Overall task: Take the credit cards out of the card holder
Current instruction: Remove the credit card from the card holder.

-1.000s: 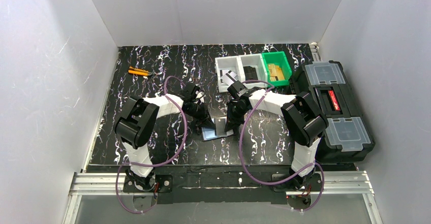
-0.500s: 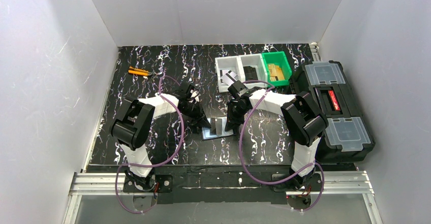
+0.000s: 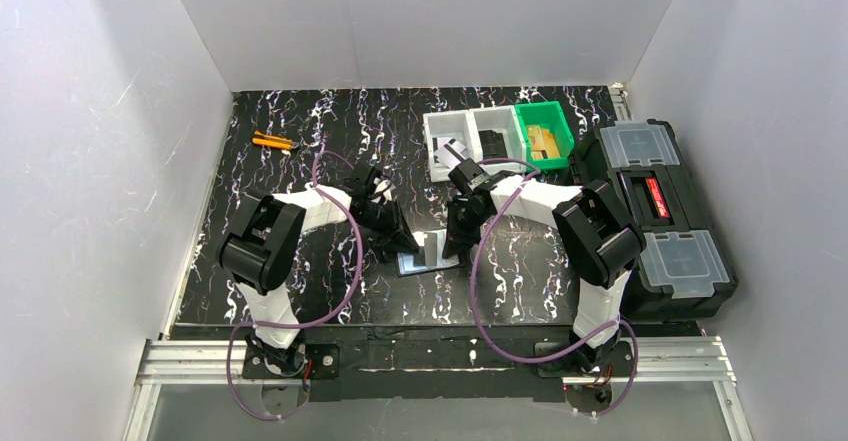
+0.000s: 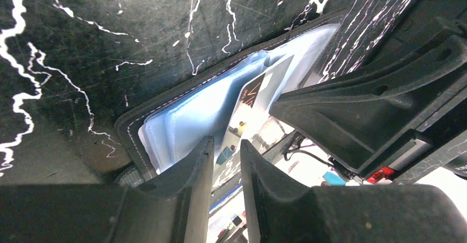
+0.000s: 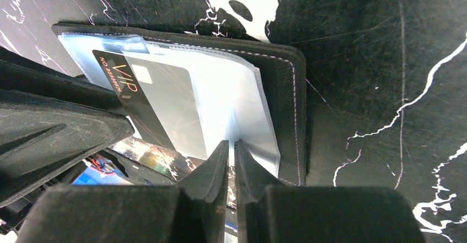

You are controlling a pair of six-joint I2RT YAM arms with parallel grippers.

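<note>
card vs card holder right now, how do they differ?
Colour: the card is dark with orange VIP lettering; the card holder is black with pale stitching. Size: card is smaller than the holder. Pose: card lies skewed among the clear sleeves; holder lies open on the table. Both are thin rectangles.

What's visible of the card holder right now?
The card holder lies open on the table between the arms: black cover with pale stitching, glossy blue-grey clear sleeves inside. A VIP-marked card sticks partway out of one sleeve. The right fingers look pinched on a sleeve edge; the left fingers stand slightly apart beside the card.
</note>
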